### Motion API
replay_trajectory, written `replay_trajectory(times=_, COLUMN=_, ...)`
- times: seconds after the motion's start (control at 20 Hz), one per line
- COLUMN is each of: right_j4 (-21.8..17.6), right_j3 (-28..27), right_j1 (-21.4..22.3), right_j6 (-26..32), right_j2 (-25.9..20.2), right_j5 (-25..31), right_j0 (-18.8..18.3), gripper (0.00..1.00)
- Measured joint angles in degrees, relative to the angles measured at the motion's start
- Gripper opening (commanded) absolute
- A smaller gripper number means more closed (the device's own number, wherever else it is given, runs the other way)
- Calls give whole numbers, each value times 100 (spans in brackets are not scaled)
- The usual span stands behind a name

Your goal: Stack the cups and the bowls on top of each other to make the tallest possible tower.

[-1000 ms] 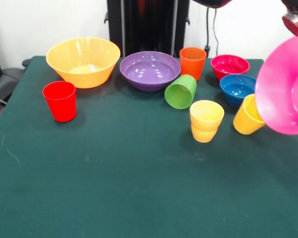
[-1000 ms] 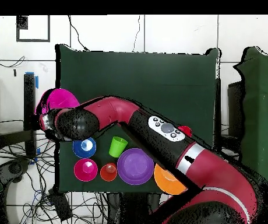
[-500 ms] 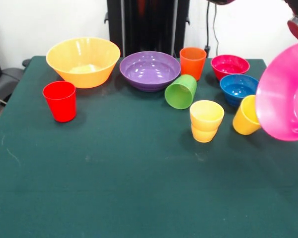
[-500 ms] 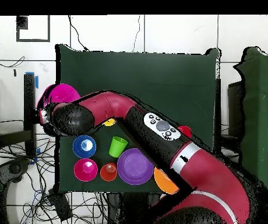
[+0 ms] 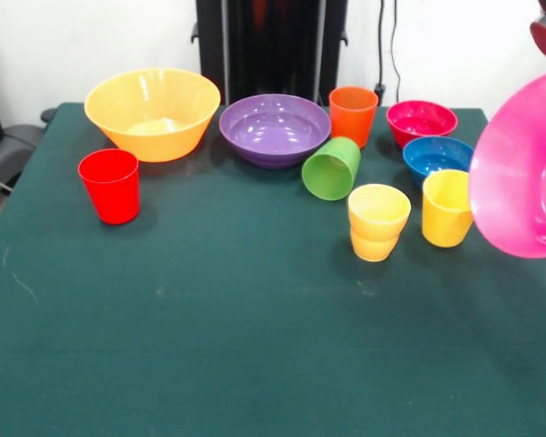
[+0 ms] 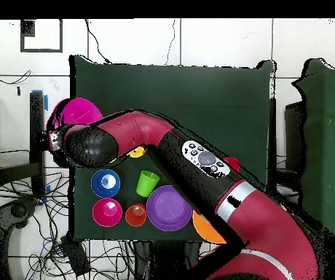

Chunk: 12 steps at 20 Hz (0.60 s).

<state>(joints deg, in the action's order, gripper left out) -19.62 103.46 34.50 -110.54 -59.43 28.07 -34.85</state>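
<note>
No writing shows anywhere. The pink bowl (image 5: 525, 173) hangs tilted at the bench (image 5: 255, 319) edge beside a yellow cup (image 5: 447, 208); the tool grips the bowl.

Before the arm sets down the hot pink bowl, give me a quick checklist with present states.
1. Hot pink bowl lifted off the table: ok.
2. Bowl level: not ok, it is tipped on edge.
3. Grip on the bowl: ok, gripper holding it.
4. Yellow cup beside it upright: ok.
5. Green cup upright: not ok, lying on its side.
6. Orange bowl and purple bowl unstacked, free as bases: ok.
</note>
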Motion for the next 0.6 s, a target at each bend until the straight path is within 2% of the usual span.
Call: replay_trajectory(times=0.6, right_j4=165, right_j3=-143, right_j1=-79, right_j6=0, right_j2=-11, right_j5=0, right_j0=-32, gripper=0)
